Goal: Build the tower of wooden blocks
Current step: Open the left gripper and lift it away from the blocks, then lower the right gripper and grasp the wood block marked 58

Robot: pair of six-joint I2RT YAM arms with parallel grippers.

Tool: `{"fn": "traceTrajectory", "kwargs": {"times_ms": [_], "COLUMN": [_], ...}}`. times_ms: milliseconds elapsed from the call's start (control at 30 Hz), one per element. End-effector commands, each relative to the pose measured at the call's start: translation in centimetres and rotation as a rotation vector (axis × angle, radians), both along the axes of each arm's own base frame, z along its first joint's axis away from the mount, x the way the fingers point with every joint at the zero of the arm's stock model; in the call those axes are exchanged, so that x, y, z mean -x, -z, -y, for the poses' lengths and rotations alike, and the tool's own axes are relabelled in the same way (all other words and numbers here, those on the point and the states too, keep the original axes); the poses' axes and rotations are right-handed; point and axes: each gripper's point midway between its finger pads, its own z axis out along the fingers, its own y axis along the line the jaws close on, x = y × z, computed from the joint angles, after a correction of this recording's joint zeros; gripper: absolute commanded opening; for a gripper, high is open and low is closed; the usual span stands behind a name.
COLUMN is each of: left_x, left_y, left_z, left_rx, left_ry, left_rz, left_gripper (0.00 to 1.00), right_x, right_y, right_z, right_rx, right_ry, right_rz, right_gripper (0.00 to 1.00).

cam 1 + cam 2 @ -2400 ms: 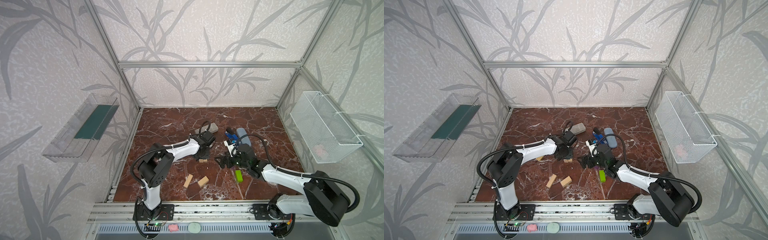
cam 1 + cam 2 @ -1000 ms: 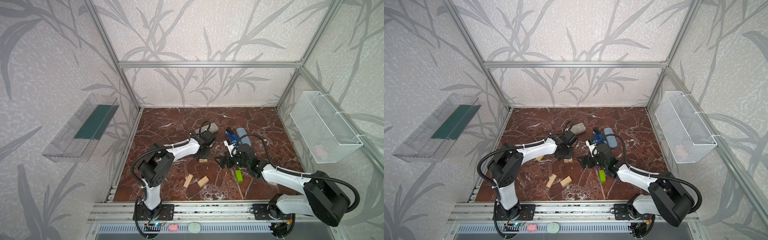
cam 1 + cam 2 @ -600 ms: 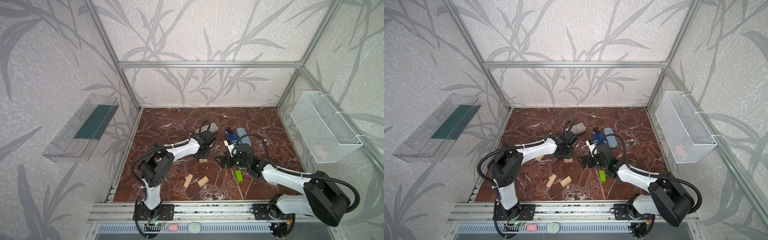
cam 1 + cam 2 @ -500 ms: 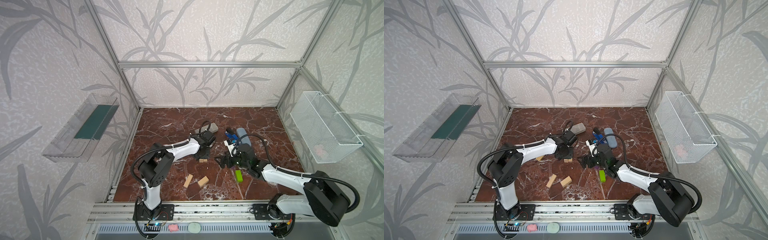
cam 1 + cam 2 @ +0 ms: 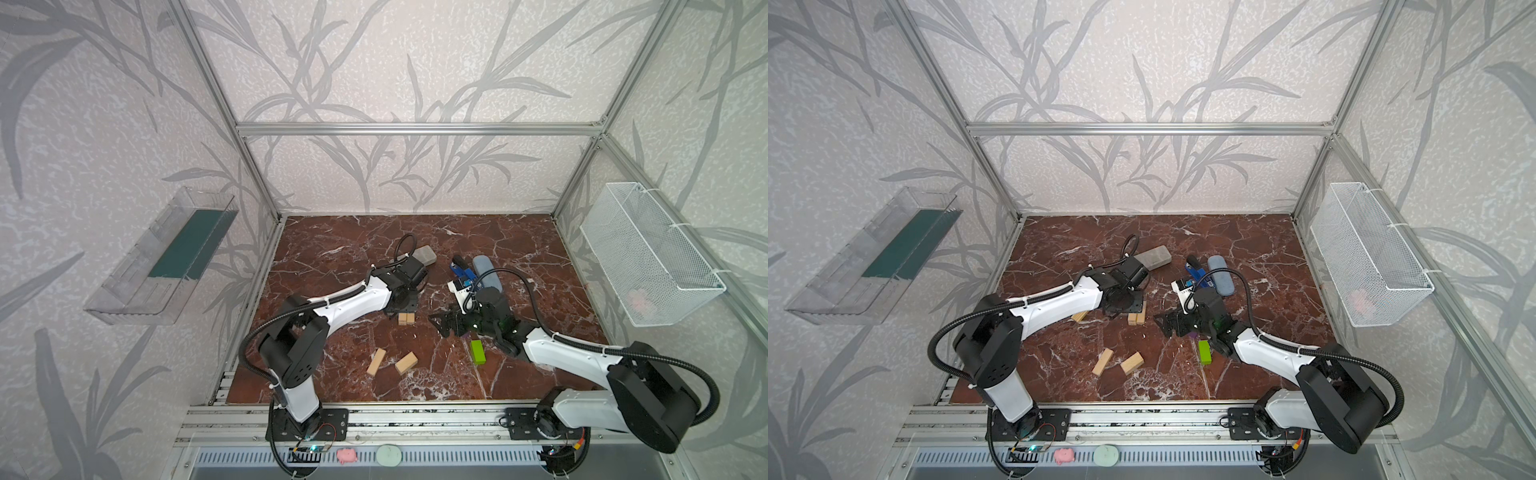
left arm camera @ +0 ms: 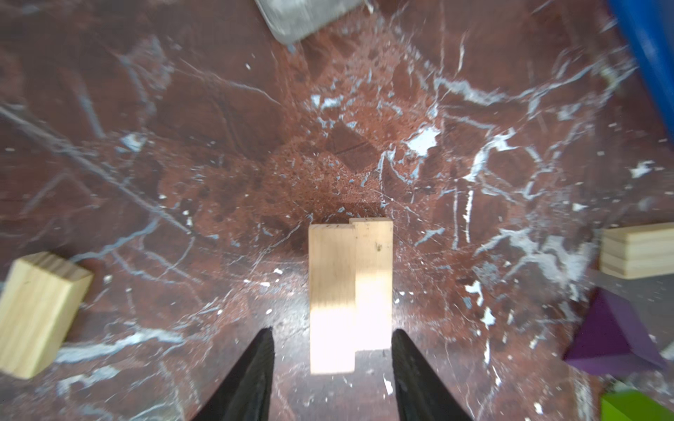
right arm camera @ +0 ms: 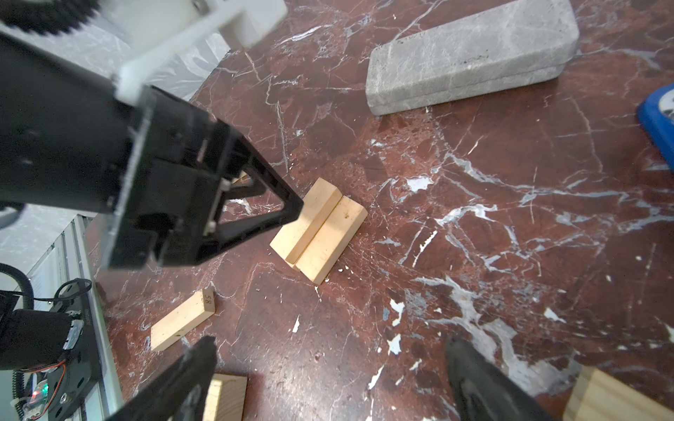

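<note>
Two pale wood blocks (image 5: 406, 318) lie flat side by side on the marble floor, touching along their long sides. My left gripper (image 5: 402, 309) hovers just over them, open. In the left wrist view its jaws (image 6: 332, 330) straddle the pair (image 6: 350, 288) with a gap on the left side only. My right gripper (image 5: 444, 326) stands wide open to the right of the pair, with only bare floor between its jaws (image 7: 330, 340). A lime green block (image 5: 477, 352) lies by the right arm and a purple block (image 5: 1192, 334) under that gripper. Two more pale blocks (image 5: 376, 361) (image 5: 406, 362) lie nearer the front.
A speckled grey slab (image 5: 424, 254) lies behind the left gripper. A blue-and-black stapler (image 5: 462, 270) and a grey-blue case (image 5: 486, 272) sit behind the right gripper. Another pale block (image 5: 1079, 316) pokes out under the left arm. A wire basket (image 5: 648, 257) hangs on the right wall.
The left gripper's jaws have spread apart over the pair of pale blocks, letting go of what they held. The right arm has stayed where it was.
</note>
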Motion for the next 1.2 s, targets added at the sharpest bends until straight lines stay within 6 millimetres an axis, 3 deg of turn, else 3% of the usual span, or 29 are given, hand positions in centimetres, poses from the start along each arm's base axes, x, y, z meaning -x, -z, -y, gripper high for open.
{"fn": "traceTrajectory", "kwargs": {"times_ms": [0, 133, 300, 567, 733, 833, 1067, 1167], "left_x": [0.8, 1.9, 3.5, 6.7, 8.5, 9.5, 11.2, 11.6], "left_y": [-1.8, -3.6, -5.2, -6.4, -6.9, -7.3, -8.6, -9.2], "left_z": [-1.9, -3.8, -6.6, -11.8, -14.8, -15.9, -17.9, -18.2], "left_rx": [-0.02, -0.02, -0.021, 0.009, 0.031, 0.052, 0.068, 0.104], "left_ry": [-0.025, -0.047, -0.069, -0.125, -0.185, -0.207, -0.267, -0.294], "left_rz": [0.048, 0.102, 0.18, 0.255, 0.276, 0.286, 0.312, 0.334], "left_gripper": [0.54, 0.56, 0.6, 0.64, 0.66, 0.68, 0.71, 0.72], "right_x": [-0.1, 0.0, 1.7, 6.3, 7.7, 9.3, 10.7, 11.0], "right_y": [-1.2, -1.1, -0.9, -0.2, 0.2, 0.6, 1.9, 3.3], "right_z": [-0.3, -0.4, -1.4, -5.9, -8.4, -10.5, -13.8, -14.7], "right_rx": [-0.001, 0.004, 0.064, 0.156, 0.215, 0.25, 0.359, 0.405], "right_ry": [-0.021, -0.005, -0.021, -0.099, -0.103, -0.137, -0.18, -0.175], "right_rz": [0.006, -0.052, -0.143, -0.242, -0.272, -0.29, -0.318, -0.335], "right_gripper": [0.97, 0.97, 0.97, 0.97, 0.95, 0.92, 0.85, 0.83]}}
